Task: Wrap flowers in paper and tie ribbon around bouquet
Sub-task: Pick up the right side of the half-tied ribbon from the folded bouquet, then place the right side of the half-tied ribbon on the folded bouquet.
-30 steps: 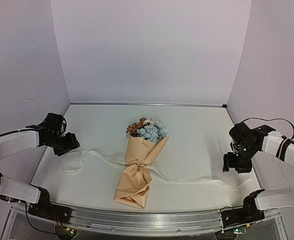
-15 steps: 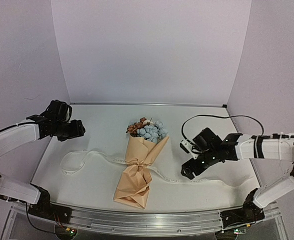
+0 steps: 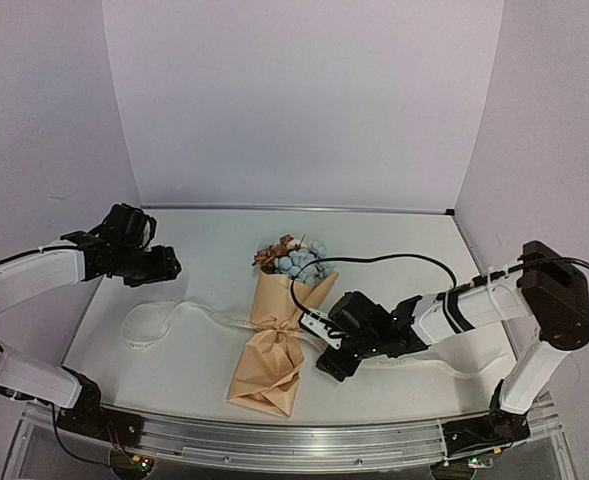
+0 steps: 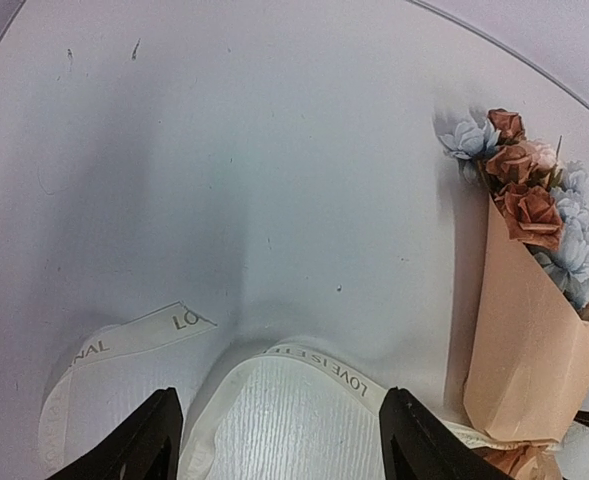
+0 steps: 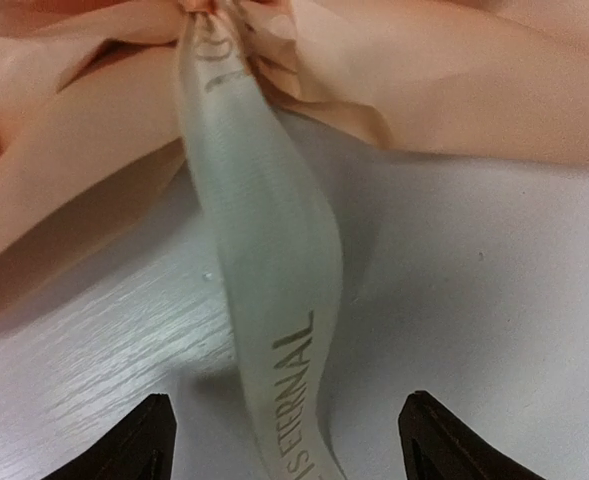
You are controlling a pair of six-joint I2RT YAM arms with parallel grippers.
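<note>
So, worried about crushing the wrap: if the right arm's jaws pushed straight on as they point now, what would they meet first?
Probably the ribbon lying between them, then the bouquet at its pinched waist; depth is unclear.

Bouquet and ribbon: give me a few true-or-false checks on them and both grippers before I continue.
1. The ribbon crosses the bouquet at its pinched waist. True.
2. The right gripper is clamped on the ribbon. False: its jaws stand open over the ribbon's right tail, beside the bouquet.
3. The flowers point toward the arm bases. False: they point to the far wall.
4. The left gripper is open and empty. True.
5. Ribbon tails lie on the table on both sides of the bouquet. True.
</note>
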